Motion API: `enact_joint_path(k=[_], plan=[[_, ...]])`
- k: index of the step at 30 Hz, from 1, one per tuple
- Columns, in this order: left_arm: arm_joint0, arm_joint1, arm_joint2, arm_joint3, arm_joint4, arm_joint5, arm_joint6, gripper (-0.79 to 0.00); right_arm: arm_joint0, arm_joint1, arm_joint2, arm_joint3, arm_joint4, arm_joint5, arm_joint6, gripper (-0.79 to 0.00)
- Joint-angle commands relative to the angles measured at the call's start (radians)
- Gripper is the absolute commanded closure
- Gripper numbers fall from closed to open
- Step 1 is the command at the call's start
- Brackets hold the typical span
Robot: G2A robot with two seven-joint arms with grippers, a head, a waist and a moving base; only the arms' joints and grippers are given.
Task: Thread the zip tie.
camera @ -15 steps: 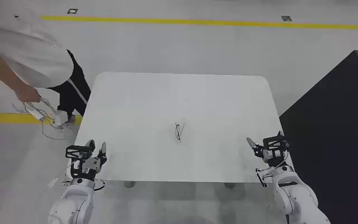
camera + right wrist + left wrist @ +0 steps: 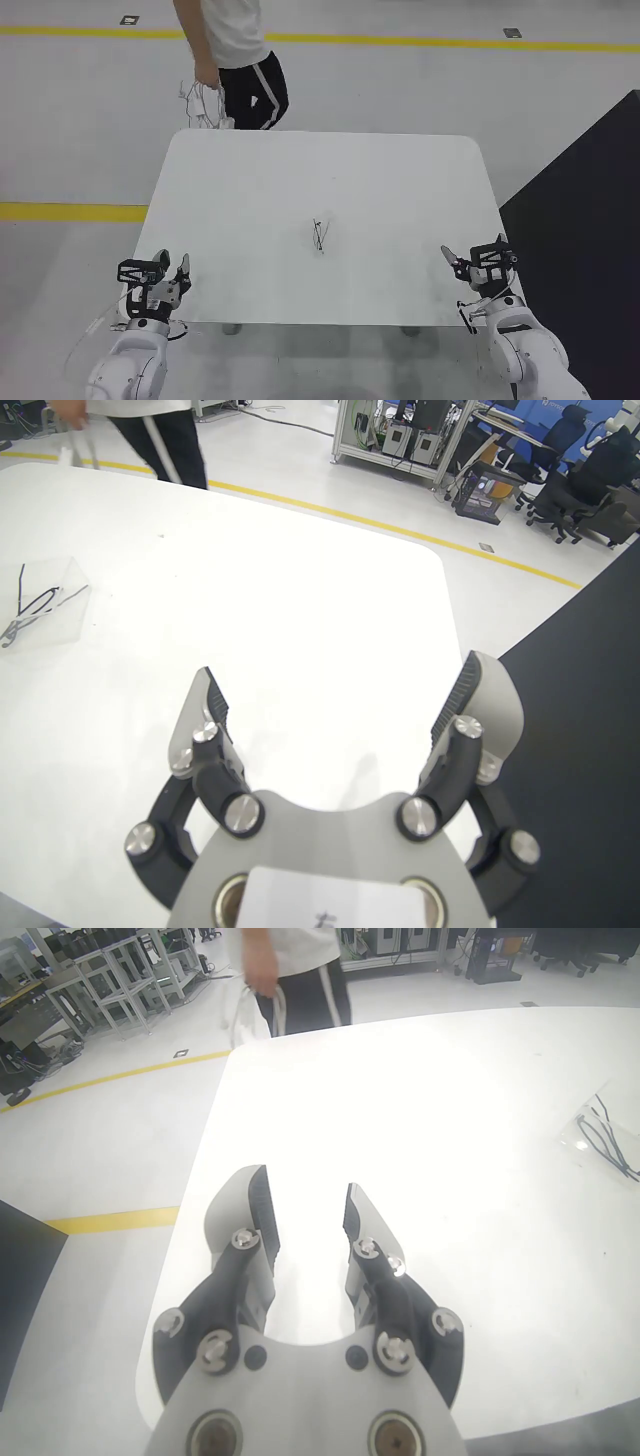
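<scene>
**Top view.** The zip tie is seen as a thin dark tangle just below the frame's centre, on the white tabletop. How many strands are lying there cannot be told. The left gripper is held at the lower left of the frame and the right gripper at the lower right. Both are over the near edge of the tabletop and well apart from the tie. A yellow floor line is drawn across the upper part of the frame.

**Left wrist view.** The left gripper is shown with its fingers moderately spread and nothing between them. The zip tie is seen far off, lying in a clear container.

**Right wrist view.** The right gripper is shown with its fingers spread wide and empty. The zip tie is seen inside the clear container, partly leaning on a wall.

The step in hand is judged to be the first reach. One strand should be pinched near its tail from above, so that the head is left free for the other gripper. The container walls are likely to hinder any sideways approach, and tangled strands may be lifted together.
</scene>
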Motion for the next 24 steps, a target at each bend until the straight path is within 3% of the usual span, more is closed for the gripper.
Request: enact_joint_path(k=[1, 20, 21, 24], plan=[[0.0, 0.0, 0.0, 0.0, 0.0, 0.0, 0.0, -0.277, 0.0, 0.0, 0.0, 0.0, 0.0, 0.0, 0.0, -0.785], [0.0, 0.0, 0.0, 0.0, 0.0, 0.0, 0.0, -0.282, 0.0, 0.0, 0.0, 0.0, 0.0, 0.0, 0.0, -0.785], [0.0, 0.0, 0.0, 0.0, 0.0, 0.0, 0.0, -0.785, 0.001, -0.001, -0.006, -0.015, 0.013, -0.015, -0.004, -0.785], [0.0, 0.0, 0.0, 0.0, 0.0, 0.0, 0.0, -0.785, -0.041, -0.002, -0.013, -0.119, 0.111, -0.114, -0.004, -0.785]])
